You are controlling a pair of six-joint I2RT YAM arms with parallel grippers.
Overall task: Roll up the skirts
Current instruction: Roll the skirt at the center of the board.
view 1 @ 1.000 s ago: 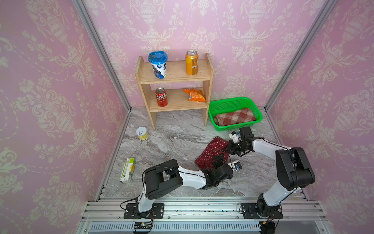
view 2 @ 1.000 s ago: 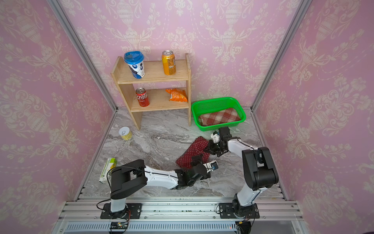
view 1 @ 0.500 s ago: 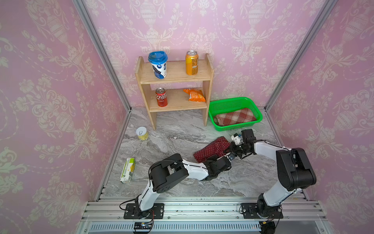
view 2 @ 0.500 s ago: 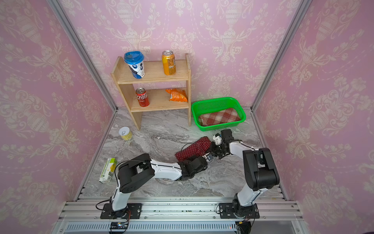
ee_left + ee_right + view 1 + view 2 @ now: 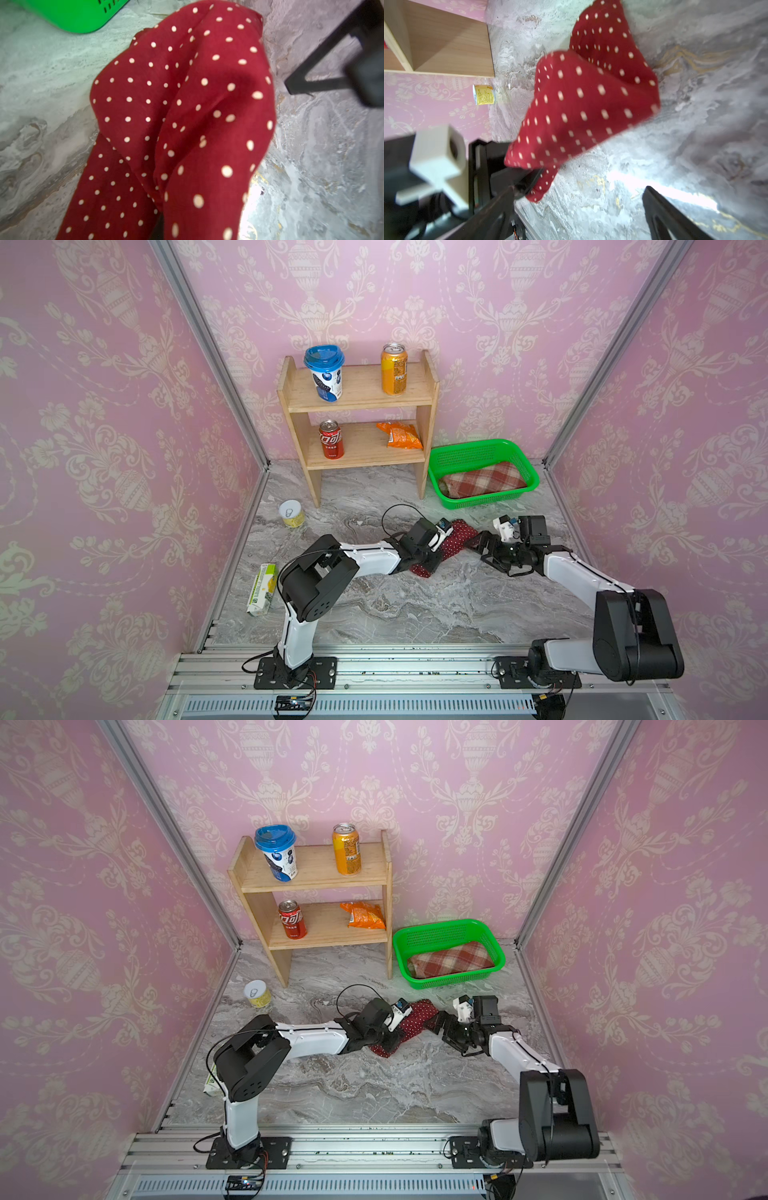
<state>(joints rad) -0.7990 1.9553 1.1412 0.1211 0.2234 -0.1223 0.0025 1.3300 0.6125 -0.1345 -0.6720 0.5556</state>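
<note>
The dark red polka-dot skirt [image 5: 457, 536] [image 5: 417, 1021] lies bunched into a narrow strip on the marble table [image 5: 415, 605]. My left gripper [image 5: 430, 561] [image 5: 388, 1042] is shut on its near end. In the left wrist view the cloth [image 5: 187, 104] covers the jaws. My right gripper [image 5: 483, 549] [image 5: 581, 207] stands open just off the skirt's right end [image 5: 587, 99], with bare table between its fingers. The plaid skirt [image 5: 484, 483] [image 5: 453, 961] lies rolled in the green basket [image 5: 478, 445].
A wooden shelf [image 5: 357, 406] with a cup, cans and a snack bag stands at the back, left of the basket. A small tin [image 5: 292, 513] and a carton [image 5: 262, 589] lie near the left wall. The two grippers are close together.
My left gripper has shut on the polka-dot skirt and pushed further from the front edge. My right gripper has opened and let the cloth go. The skirt is bunched narrower.
</note>
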